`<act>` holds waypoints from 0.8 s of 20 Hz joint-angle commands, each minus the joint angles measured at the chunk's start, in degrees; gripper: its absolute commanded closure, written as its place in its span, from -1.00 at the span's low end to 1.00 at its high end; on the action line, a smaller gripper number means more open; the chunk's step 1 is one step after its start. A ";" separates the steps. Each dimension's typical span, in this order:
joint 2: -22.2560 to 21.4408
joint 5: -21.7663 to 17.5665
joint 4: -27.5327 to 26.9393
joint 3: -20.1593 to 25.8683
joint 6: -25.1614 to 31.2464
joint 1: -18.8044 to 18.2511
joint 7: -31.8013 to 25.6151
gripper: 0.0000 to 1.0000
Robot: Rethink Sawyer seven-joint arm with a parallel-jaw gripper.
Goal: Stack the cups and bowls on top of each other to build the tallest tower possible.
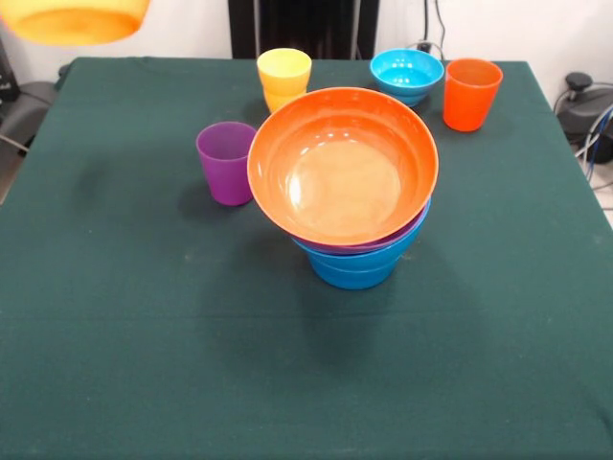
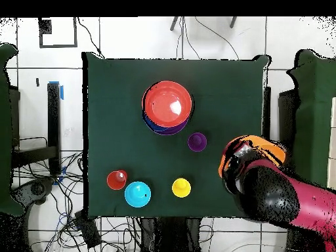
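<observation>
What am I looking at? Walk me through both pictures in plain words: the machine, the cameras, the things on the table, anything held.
The machine is a robot arm, red and black, meant to stack cups and bowls. It shows only in the overhead view, which looks straight down with the robot's base off to the right. The front view is taken from the table's edge, with the robot off to the left.

In the middle stands a tower: a wide orange bowl, tilted toward the camera, on a purple bowl, on blue bowls. Around it stand a purple cup, a yellow cup, an orange cup and a small cyan bowl.

A large orange bowl hangs in the air at the table's side, at the arm's end. The arm seems to carry it, but the grip itself is hidden.
</observation>
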 commanded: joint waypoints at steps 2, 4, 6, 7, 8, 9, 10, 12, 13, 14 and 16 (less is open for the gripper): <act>-5.84 8.45 0.11 10.91 13.65 0.64 -18.56 1.00; -6.54 9.59 -0.76 11.67 15.25 0.69 -18.63 1.00; -6.96 10.28 -1.84 12.05 16.95 1.12 -17.95 1.00; -6.92 10.54 -2.37 12.35 17.61 1.33 -17.54 1.00; -6.93 10.50 -3.21 12.43 18.51 1.74 -16.86 1.00; -6.77 10.47 -3.91 12.62 19.14 2.04 -16.26 1.00; -6.64 10.24 -4.68 12.70 19.59 2.42 -15.64 1.00; -6.12 10.13 -5.75 13.16 19.82 2.93 -14.69 1.00; -5.62 9.97 -6.37 13.35 19.92 3.21 -14.25 1.00; -4.97 9.73 -6.98 13.49 19.87 3.56 -13.69 1.00; -3.74 9.05 -7.94 13.62 19.25 4.43 -12.39 1.00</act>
